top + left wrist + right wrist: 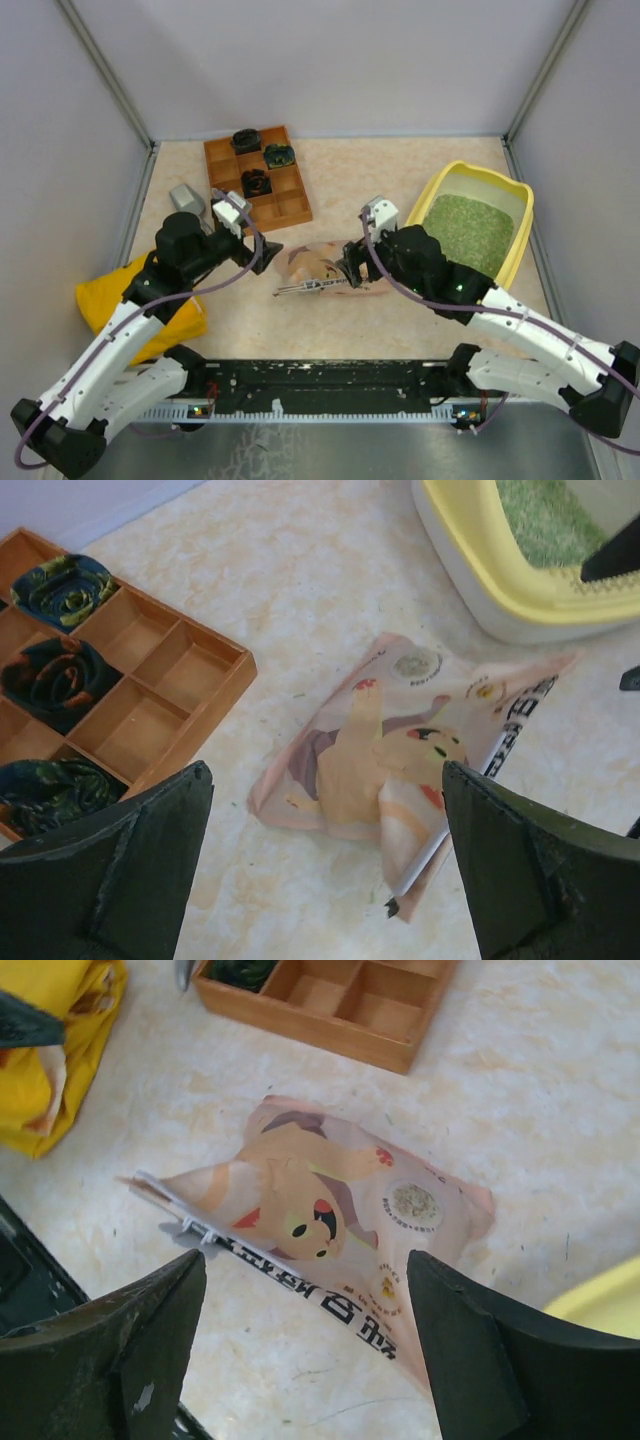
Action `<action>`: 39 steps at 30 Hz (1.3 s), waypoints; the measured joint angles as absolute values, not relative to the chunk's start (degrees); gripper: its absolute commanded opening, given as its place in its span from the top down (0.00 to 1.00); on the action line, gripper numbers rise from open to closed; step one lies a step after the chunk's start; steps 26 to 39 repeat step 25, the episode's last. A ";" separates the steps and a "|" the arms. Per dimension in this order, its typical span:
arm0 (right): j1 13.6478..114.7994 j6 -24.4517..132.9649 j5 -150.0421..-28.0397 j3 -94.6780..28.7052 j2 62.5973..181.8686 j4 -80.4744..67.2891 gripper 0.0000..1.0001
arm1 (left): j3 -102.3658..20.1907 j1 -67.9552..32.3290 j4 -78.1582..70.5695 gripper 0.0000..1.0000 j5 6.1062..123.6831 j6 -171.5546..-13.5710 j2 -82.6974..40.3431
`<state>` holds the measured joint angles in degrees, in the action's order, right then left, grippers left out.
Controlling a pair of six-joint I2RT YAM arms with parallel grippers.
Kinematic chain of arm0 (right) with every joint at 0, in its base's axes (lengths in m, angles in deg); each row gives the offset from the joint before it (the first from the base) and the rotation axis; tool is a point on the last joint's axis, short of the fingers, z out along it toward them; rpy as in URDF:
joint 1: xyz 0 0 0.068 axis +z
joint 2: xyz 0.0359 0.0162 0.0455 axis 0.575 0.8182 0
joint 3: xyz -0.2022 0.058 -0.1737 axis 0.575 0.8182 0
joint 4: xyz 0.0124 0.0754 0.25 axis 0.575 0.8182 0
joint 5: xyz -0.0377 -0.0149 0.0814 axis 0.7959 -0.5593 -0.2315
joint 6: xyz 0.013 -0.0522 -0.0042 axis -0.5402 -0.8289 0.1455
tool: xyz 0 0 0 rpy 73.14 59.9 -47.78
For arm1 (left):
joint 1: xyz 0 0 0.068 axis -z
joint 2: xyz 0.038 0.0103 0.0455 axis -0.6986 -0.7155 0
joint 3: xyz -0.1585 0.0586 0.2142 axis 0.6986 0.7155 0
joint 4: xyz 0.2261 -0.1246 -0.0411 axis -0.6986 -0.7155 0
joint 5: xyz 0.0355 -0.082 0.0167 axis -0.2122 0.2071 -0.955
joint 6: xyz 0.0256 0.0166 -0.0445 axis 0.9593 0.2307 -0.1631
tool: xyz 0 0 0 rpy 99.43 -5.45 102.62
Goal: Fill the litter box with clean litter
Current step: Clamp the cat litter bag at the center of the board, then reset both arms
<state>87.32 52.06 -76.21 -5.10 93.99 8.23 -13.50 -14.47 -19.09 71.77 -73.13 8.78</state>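
The yellow litter box (517, 196) stands at the right and holds green clean litter (468, 228); its rim (480, 590) and the litter (540, 520) also show in the left wrist view. A pink cartoon pouch (318, 268) lies flat on the table between both arms. My left gripper (264, 250) hangs open just left of the pouch (390, 750), nothing between its fingers (325, 865). My right gripper (350, 268) is open over the pouch's right end (330, 1210), its fingers (305, 1345) apart and not touching it.
A brown wooden compartment tray (290, 205) with dark rolled items stands at the back left, a grey scoop (186, 197) beside it. A yellow cloth bag (105, 300) lies under my left arm. Walls close off the left, back and right sides.
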 measured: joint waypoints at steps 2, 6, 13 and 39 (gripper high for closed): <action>87.32 58.95 -71.58 -6.52 93.03 11.66 0.19 | -15.75 -14.47 -19.88 0.00 69.87 -78.61 7.44; 87.32 71.34 -62.83 -8.33 91.24 18.44 0.19 | -18.02 -14.47 -21.58 0.00 64.95 -89.15 6.15; 87.30 80.52 -50.70 -12.62 90.34 27.68 0.18 | -20.64 -14.47 -22.74 0.00 60.03 -91.73 7.66; 87.32 82.27 -45.04 -16.11 83.17 28.76 0.18 | -25.23 -14.47 -23.02 0.00 53.80 -93.21 8.62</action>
